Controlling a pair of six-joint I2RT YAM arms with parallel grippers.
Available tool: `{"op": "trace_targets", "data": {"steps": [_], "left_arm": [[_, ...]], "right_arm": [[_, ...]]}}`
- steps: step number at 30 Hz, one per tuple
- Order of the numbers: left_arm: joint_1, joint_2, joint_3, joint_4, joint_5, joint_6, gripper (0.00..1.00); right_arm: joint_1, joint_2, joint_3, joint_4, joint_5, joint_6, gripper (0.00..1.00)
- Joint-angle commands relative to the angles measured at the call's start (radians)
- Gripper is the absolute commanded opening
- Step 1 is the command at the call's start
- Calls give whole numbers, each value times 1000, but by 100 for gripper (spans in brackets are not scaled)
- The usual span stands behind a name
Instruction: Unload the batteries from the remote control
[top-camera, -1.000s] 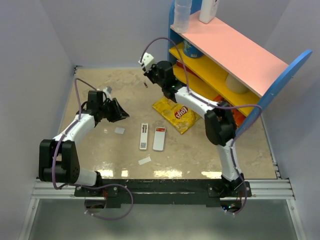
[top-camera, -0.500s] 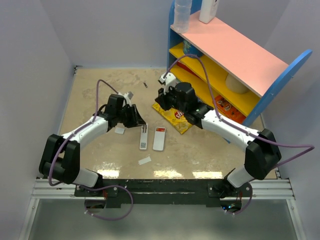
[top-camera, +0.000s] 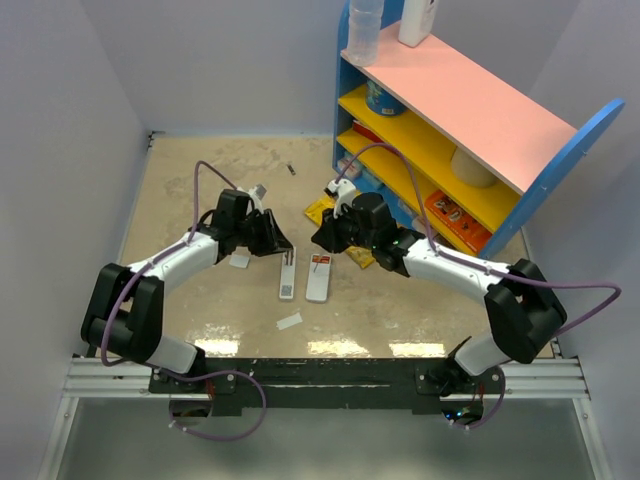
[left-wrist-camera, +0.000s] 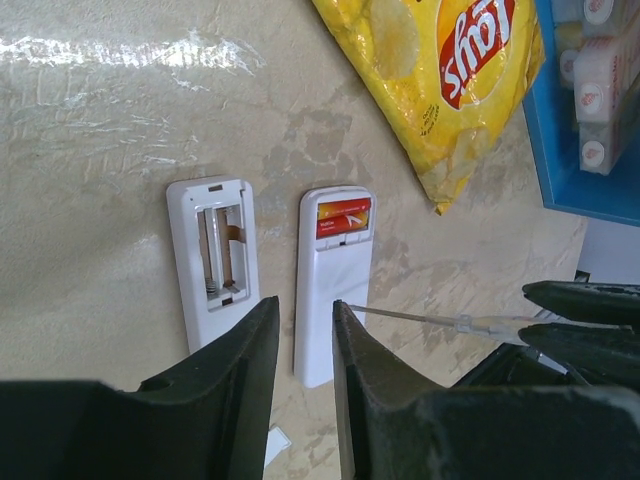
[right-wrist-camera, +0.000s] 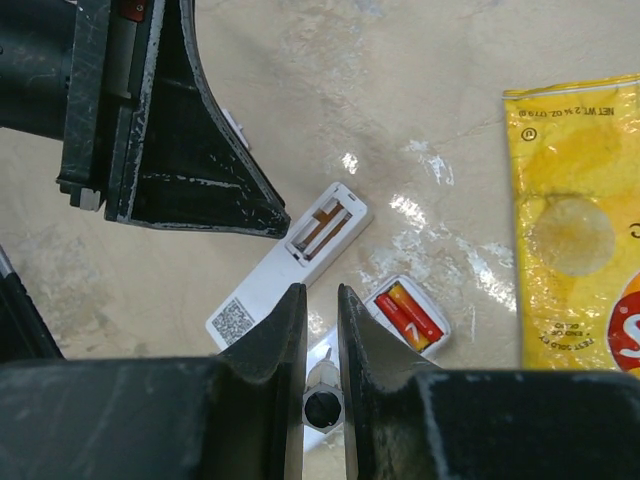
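Note:
The remote control (top-camera: 318, 280) lies back up on the table, its compartment open at the far end with the two red/orange batteries (top-camera: 320, 260) inside. They also show in the left wrist view (left-wrist-camera: 343, 217) and the right wrist view (right-wrist-camera: 408, 315). My right gripper (top-camera: 323, 238) hovers over the remote's battery end, shut (right-wrist-camera: 320, 295) on a thin grey stick (right-wrist-camera: 323, 408). The stick's tip (left-wrist-camera: 400, 314) reaches over the remote's back (left-wrist-camera: 335, 300). My left gripper (top-camera: 279, 244) is open and empty (left-wrist-camera: 305, 335), just above the far ends of the remote and a narrower white bar (left-wrist-camera: 212, 262).
The white bar (top-camera: 287, 274) has an empty compartment and a QR label (right-wrist-camera: 235, 320). A yellow chip bag (left-wrist-camera: 440, 80) lies behind the remote, partly under my right arm. White scraps (top-camera: 239, 261) (top-camera: 289, 321) lie nearby. A shelf unit (top-camera: 450, 120) stands at the back right.
My right arm has swung from the back of the table down to the remote, carrying the stick. My left gripper moved right to the white bar and has held there.

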Motion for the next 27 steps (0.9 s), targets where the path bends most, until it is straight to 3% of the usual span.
{"op": "trace_targets", "data": {"steps": [1, 13, 27], "left_arm": [[-1, 17, 19, 27, -1, -19, 32], [-1, 29, 42, 13, -10, -22, 31], [-1, 6, 39, -5, -26, -24, 31]], "right_arm": [[33, -32, -13, 105, 1, 62, 0], [120, -12, -39, 91, 141, 42, 0], [154, 12, -79, 75, 184, 56, 0]]}}
